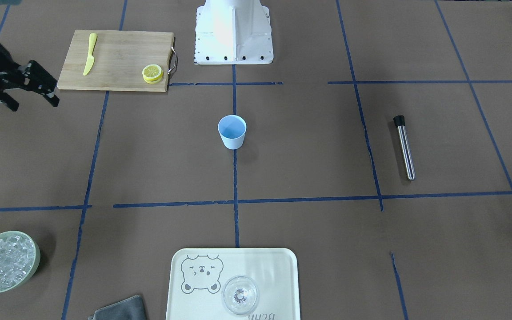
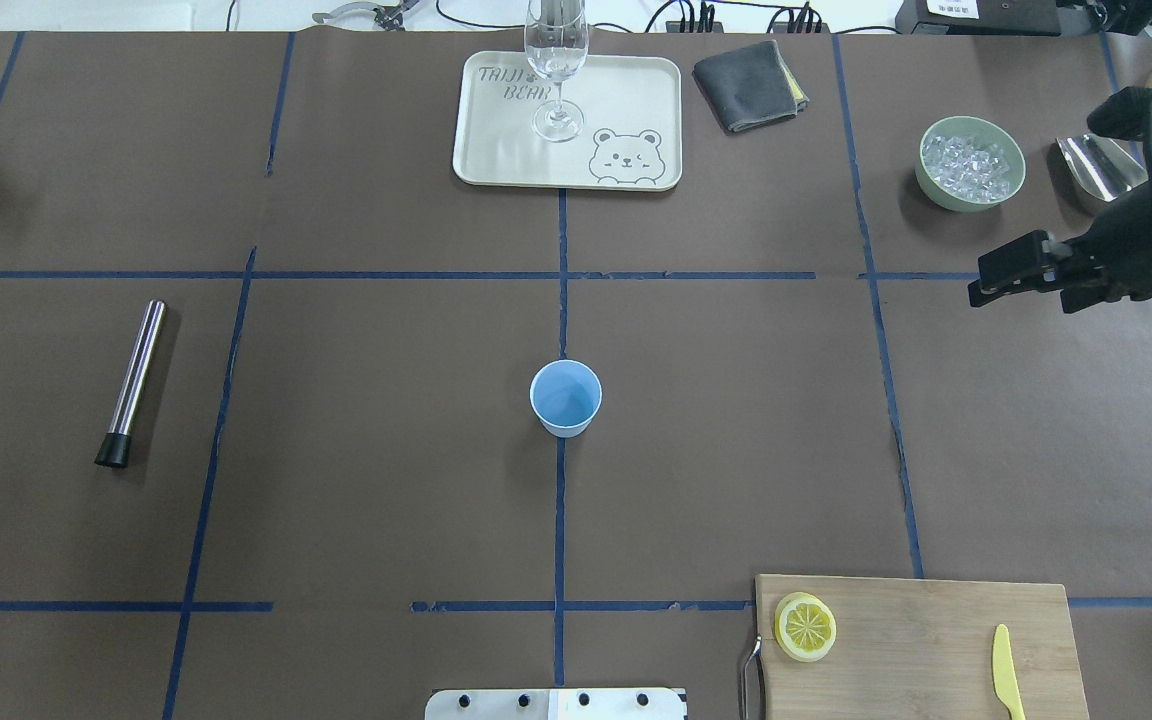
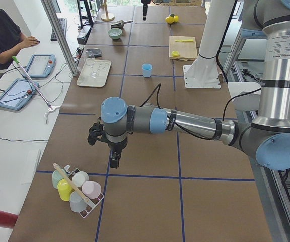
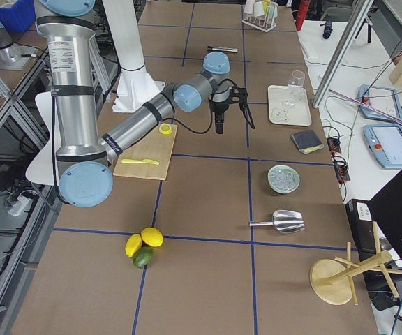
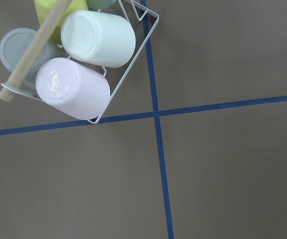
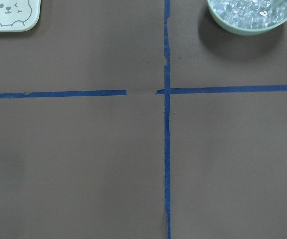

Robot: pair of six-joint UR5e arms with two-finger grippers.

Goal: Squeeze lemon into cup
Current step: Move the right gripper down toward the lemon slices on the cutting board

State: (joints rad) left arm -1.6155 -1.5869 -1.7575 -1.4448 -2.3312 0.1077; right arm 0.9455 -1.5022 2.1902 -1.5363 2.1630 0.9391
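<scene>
The lemon [image 1: 152, 72] is a thin round slice with yellow rind on the corner of a wooden cutting board [image 1: 114, 60]. It also shows in the overhead view [image 2: 804, 627]. The light-blue cup [image 1: 232, 132] stands upright and empty at the table's middle [image 2: 565, 398]. My right gripper [image 1: 34, 104] hovers open and empty over bare table, far from both; in the overhead view [image 2: 1021, 295] it is at the right edge. My left gripper [image 3: 114, 162] shows only in the exterior left view, above a cup rack, and it is open.
A yellow plastic knife [image 1: 89, 54] lies on the board. A metal rod with a black tip [image 2: 131, 384] lies on my left side. A tray [image 2: 496, 150] with a clear glass [image 2: 556, 70], a grey cloth [image 2: 748, 85] and a green ice bowl [image 2: 970, 163] stand far across. A cup rack [image 5: 78, 55] is under the left wrist.
</scene>
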